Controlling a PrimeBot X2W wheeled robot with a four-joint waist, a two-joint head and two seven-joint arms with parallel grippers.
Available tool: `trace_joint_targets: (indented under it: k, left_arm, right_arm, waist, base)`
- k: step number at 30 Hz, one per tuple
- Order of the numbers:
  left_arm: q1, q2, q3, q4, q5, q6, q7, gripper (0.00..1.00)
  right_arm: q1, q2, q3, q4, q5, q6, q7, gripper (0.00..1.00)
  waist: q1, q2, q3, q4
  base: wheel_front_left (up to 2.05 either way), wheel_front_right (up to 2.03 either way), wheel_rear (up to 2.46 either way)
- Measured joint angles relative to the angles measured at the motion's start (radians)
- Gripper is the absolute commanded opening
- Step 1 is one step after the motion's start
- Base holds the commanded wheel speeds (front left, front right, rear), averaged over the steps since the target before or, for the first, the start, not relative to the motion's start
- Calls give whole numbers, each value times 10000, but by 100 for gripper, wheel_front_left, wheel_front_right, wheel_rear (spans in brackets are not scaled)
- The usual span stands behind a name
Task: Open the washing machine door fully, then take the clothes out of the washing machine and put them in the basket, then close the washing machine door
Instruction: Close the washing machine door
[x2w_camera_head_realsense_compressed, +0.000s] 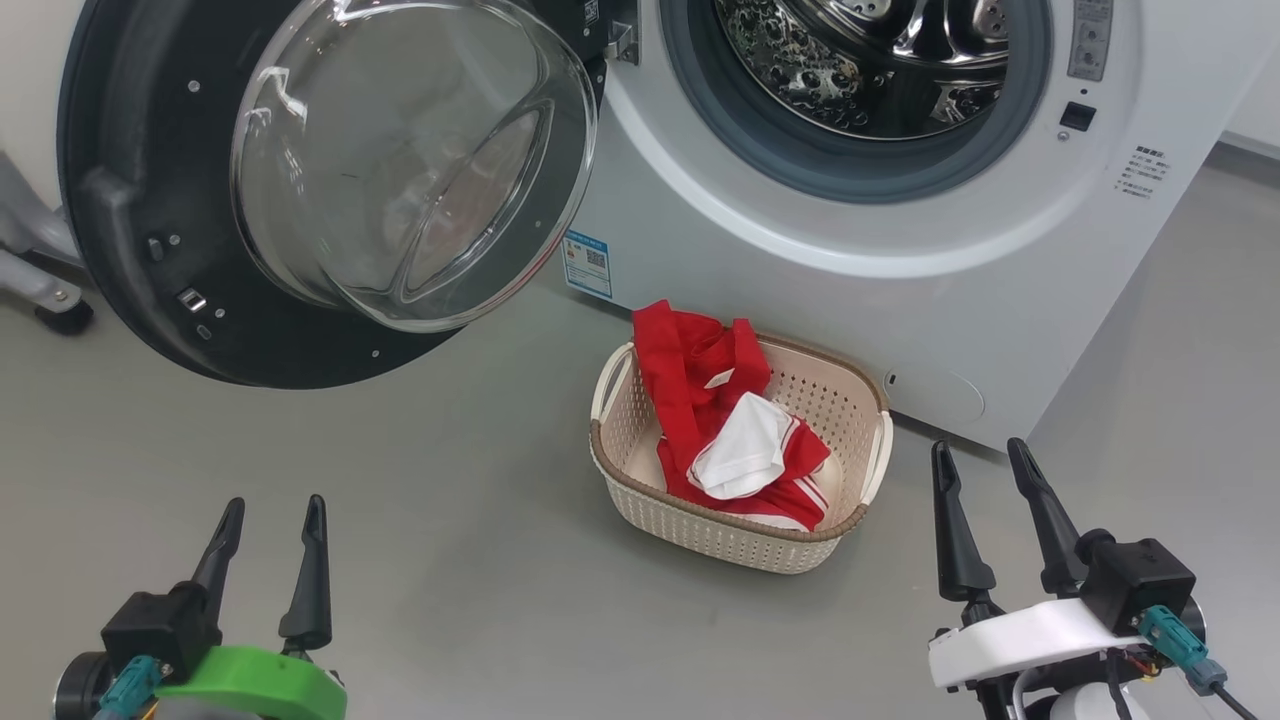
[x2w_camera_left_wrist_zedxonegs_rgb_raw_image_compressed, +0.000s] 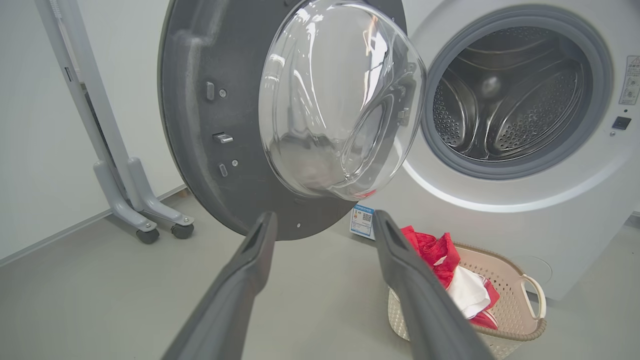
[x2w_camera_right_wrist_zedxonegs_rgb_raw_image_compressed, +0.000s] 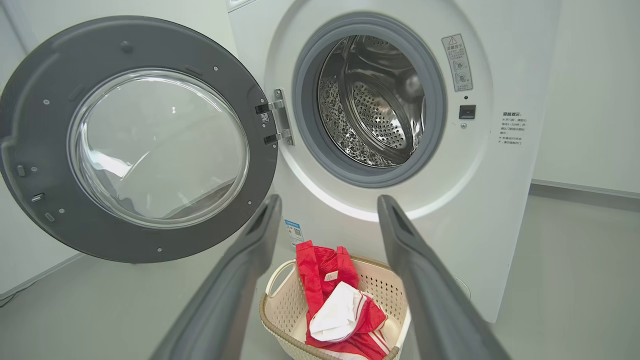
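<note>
We're noting: round washing machine door, dark matt plastic rim, clear glossy glass bowl; perforated steel drum shining; cream perforated plastic basket, matt; red-and-white cloth garments, soft; grey floor, smooth.

The washing machine door stands swung wide open at the left of the opening, its black inner rim and clear bulging glass bowl facing outward. The washing machine, a white front-loader, shows its grey rubber ring and perforated steel drum. The basket, cream with a brown rim, sits on the floor just before the machine. The clothes, red with a white panel, lie bunched inside it, one red fold draped over the back rim.
</note>
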Motion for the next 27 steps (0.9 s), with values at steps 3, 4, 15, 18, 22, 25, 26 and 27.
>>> trace_joint_targets:
  k: [3,4,15,18,22,25,26,27]
  left_arm:
    - [0,0,29,-10,-2,0,0,100]
    - [0,0,42,-10,-2,0,0,100]
    - [-13,-29,161,-35,-2,-2,0,100]
    - [-13,-35,205,-38,-2,-2,0,100]
    - [-13,-36,251,-59,-2,-2,0,100]
    - [-13,-40,272,-88,-2,-2,0,100]
    - [-13,-40,278,-88,-4,-2,0,100]
    - [-13,-42,284,-88,-2,-2,0,100]
  right_arm:
    - [-35,-2,38,19,0,2,0,100]
    - [-65,0,52,33,0,2,0,100]
    - [-212,-4,107,150,0,4,0,100]
    - [-267,2,140,165,0,4,0,100]
    - [-377,2,161,207,0,4,0,100]
    - [-377,2,163,222,0,6,0,100]
    - [-379,2,165,232,0,6,0,100]
    - [-381,2,167,247,0,6,0,100]
  waist:
    - [0,0,61,127]
    - [0,0,81,163]
    - [0,0,181,500]
    - [0,0,231,536]
    - [0,0,267,561]
    - [0,0,288,570]
    - [0,0,293,571]
    - [0,0,295,571]
  base:
    - [0,0,0]
    - [0,0,0]
    - [0,0,0]
    - [0,0,0]
    - [0,0,0]
    - [0,0,0]
    - [0,0,0]
    - [0,0,0]
